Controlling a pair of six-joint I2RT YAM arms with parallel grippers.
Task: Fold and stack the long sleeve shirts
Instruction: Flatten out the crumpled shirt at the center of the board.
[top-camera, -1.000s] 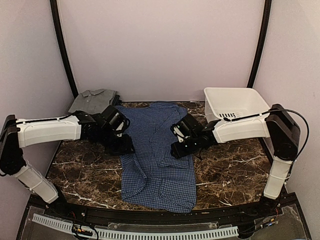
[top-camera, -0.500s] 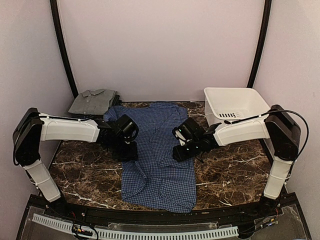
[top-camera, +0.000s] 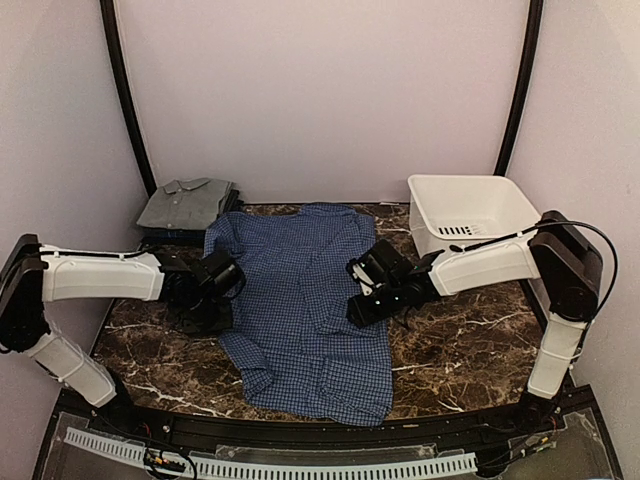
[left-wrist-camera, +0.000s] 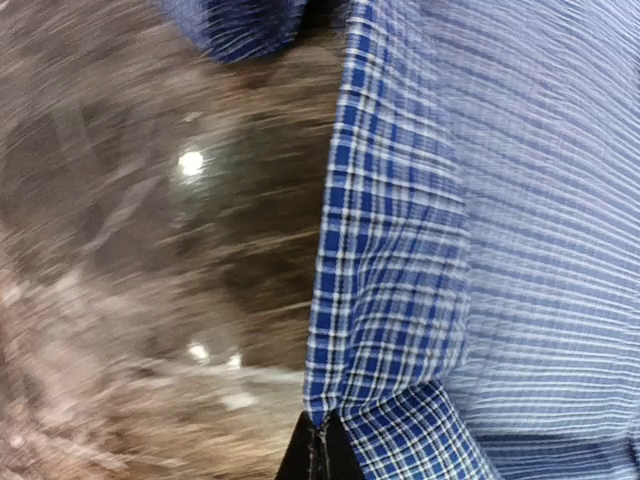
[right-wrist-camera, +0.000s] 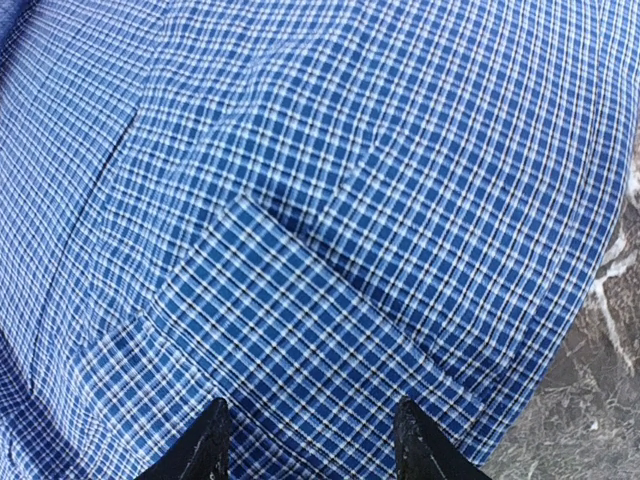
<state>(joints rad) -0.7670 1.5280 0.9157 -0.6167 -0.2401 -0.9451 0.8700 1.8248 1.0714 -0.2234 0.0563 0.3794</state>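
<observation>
Pale walls (top-camera: 320, 100) enclose a dark marble table (top-camera: 460, 350).

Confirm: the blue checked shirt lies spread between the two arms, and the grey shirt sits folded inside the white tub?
Not quite. The top view shows the grey shirt folded at the far left corner, well apart from the white tub at the far right. The blue checked shirt does lie spread between the left arm and the right arm.

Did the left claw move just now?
Yes. The left claw, shut on the blue shirt, slid left, farther from the white tub.
</observation>
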